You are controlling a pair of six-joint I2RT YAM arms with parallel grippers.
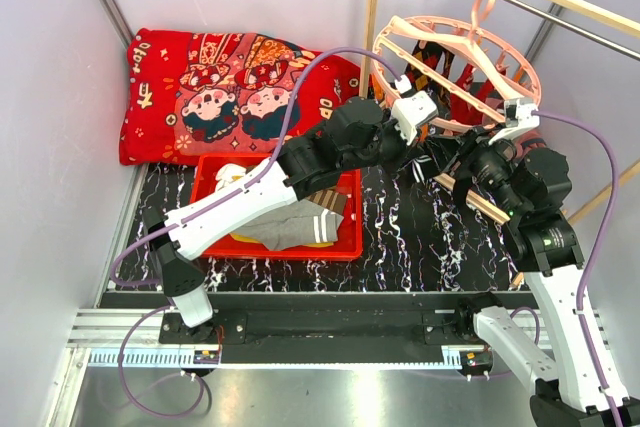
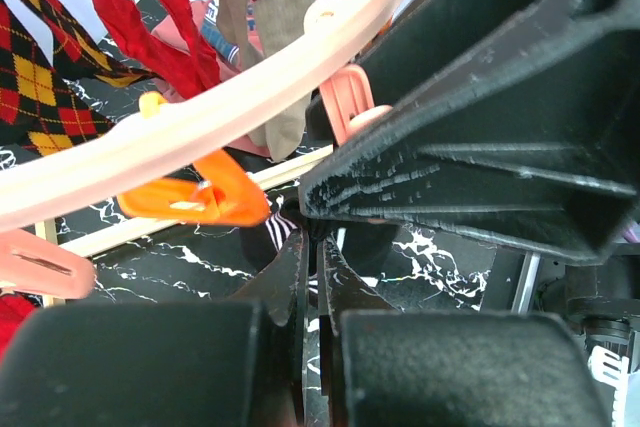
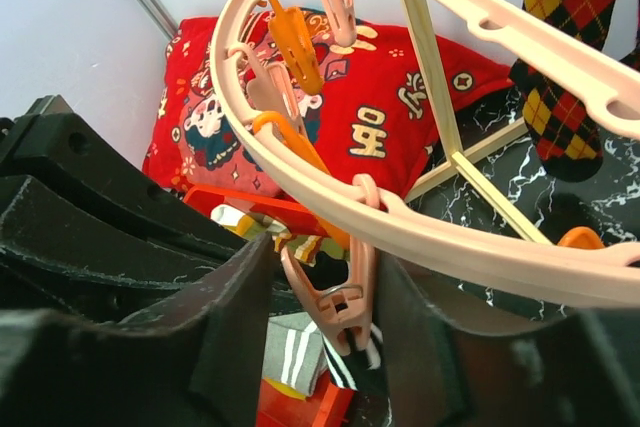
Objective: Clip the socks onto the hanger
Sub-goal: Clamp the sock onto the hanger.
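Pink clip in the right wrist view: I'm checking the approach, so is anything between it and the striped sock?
Nothing visible does. The pink clip hangs from the hanger between the fingers of the right claw, and the striped sock sits directly under its mouth.
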